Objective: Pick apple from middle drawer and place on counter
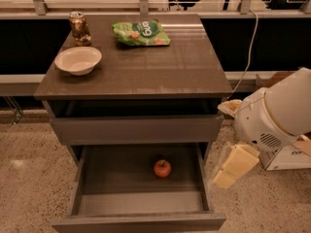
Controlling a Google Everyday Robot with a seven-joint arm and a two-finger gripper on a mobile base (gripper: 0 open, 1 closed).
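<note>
The apple (pixel 162 168), small and red-orange, lies on the grey floor of the open middle drawer (pixel 116 178), right of its centre. The brown-grey counter (pixel 160 72) tops the cabinet above it. My gripper (pixel 233 165), cream-coloured, hangs from the white arm joint (pixel 272 118) just outside the drawer's right wall. It is about level with the apple, to its right and apart from it. Nothing shows in the gripper.
On the counter stand a white bowl (pixel 77 59) at the left, a drink can (pixel 77 28) behind it and a green snack bag (pixel 141 33) at the back. The upper drawer (pixel 136 128) sticks out a little. A cardboard box (pixel 286 157) sits on the floor at the right.
</note>
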